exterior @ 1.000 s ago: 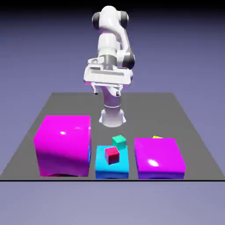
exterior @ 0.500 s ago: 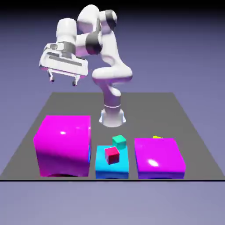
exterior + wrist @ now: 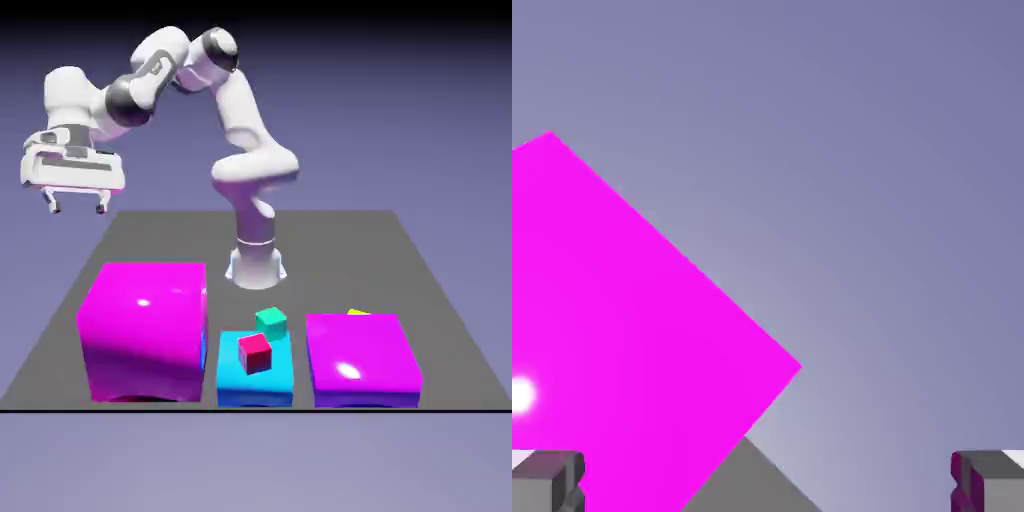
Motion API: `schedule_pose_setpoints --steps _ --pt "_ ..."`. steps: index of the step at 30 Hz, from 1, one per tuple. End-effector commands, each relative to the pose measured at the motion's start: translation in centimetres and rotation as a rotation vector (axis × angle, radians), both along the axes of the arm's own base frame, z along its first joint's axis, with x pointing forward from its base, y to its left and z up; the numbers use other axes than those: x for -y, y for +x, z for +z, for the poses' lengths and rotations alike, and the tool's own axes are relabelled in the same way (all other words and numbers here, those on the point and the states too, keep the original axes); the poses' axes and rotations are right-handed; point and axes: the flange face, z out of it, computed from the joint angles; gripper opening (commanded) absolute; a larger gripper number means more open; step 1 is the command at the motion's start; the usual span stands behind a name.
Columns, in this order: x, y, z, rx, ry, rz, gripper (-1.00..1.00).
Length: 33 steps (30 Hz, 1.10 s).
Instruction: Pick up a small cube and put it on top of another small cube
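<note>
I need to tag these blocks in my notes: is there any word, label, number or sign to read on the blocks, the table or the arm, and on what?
None: no text, number or sign shows in either view.
The big magenta block, flat magenta block, cyan block, red cube, green cube, table and arm are all plain.

large magenta block (image 3: pixel 143 330): glossy, smooth | table (image 3: pixel 420 290): matt grey | arm (image 3: pixel 240 110): glossy white
</note>
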Motion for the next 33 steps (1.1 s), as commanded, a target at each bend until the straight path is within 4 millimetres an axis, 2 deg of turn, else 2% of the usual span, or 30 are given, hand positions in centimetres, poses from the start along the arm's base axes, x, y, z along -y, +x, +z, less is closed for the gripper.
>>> schedule_pose_setpoints --steps 1,6,11,15,19,25,27,28,29,32,33 --pt "0.8 -0.5 -0.9 -0.006 0.01 0.021 0.0" --pt "4.2 -3.0 -6.0 -0.031 0.064 0.128 0.0" --pt "6.8 -5.9 -11.5 -0.043 0.129 0.239 0.0" --pt "8.2 -8.3 -16.2 -0.042 0.19 0.328 0.0" --pt "8.5 -10.7 -21.4 -0.028 0.276 0.412 0.0" --pt "7.5 -14.6 -29.0 0.014 0.418 0.526 0.0" --pt "4.7 -14.9 -32.5 0.046 0.53 0.544 0.0" --pt "3.9 -15.0 -33.3 0.055 0.56 0.549 0.0" --pt "3.9 -15.0 -33.3 0.055 0.56 0.549 0.0" --pt "0.4 -13.8 -37.3 0.054 0.561 0.548 0.0" --pt "-0.2 -13.6 -37.9 0.054 0.561 0.548 0.0"
